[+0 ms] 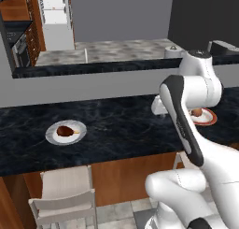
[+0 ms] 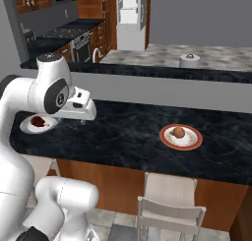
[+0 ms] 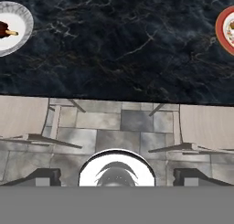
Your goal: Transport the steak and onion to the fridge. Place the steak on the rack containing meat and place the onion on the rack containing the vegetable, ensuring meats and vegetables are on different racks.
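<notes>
Two plates sit well apart on the dark marbled counter (image 1: 116, 130): a grey-rimmed white plate (image 1: 66, 132) toward the robot's left holds the steak (image 1: 63, 130), a dark red-brown lump with a pale stub pointing right, and a red-rimmed plate (image 2: 180, 136) toward the right holds the onion (image 2: 179, 132), a round tan-brown ball resting at its middle. In the hand view the steak (image 3: 5, 30) shows at the upper left edge on its plate (image 3: 18, 24), and the red-rimmed plate (image 3: 225, 30) is cut off at the upper right edge. The gripper (image 3: 116, 177) hangs above the near edge of the counter, between the two plates and clear of both, looking straight down at the counter and the tiled floor (image 3: 114, 127); its two dark finger tips stand wide apart with nothing between them, so the hand is released and empty. Two pale stools (image 3: 23, 118) stand tucked under the counter's front, one below each plate. Far behind, past a second, raised counter ledge (image 1: 93, 67), the fridge (image 1: 56, 13) stands open against the back wall with its white shelves visible, though what lies on them is too small to tell. A paper roll (image 2: 189, 60) stands just behind the raised ledge.
</notes>
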Controlling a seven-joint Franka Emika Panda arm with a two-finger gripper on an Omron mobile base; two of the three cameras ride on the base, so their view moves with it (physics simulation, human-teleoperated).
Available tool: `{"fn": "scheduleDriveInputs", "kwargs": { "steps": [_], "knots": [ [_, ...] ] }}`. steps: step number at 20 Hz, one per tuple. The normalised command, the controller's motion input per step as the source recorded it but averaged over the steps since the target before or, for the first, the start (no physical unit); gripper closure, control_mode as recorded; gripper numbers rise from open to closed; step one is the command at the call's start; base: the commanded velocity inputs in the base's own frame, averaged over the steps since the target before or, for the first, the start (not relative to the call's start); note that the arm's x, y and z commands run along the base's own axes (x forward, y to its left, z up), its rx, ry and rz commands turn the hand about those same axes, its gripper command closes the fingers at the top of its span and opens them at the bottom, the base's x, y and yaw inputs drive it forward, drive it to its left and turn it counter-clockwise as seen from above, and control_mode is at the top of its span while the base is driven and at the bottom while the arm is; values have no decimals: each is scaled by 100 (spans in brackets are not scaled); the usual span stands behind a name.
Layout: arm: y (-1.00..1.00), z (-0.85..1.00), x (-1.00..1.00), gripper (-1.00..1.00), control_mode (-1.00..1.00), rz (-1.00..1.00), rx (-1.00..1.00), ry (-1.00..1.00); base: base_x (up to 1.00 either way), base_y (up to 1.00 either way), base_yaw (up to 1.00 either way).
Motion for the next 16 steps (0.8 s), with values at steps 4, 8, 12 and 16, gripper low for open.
{"fn": "scheduleDriveInputs", "kwargs": {
  "steps": [4, 8, 12, 16],
  "knots": [
    [10, 0, -45, -100, -100, -3, 0, 0, 0, 0, 0],
    [9, 2, -59, -100, -100, -3, 0, -1, 0, 0, 0],
    [23, 11, -57, -100, -100, -2, 0, -5, 0, 0, 0],
    [43, 8, -43, -100, 100, -2, 0, -3, -17, 17, -1]
  ]
}}
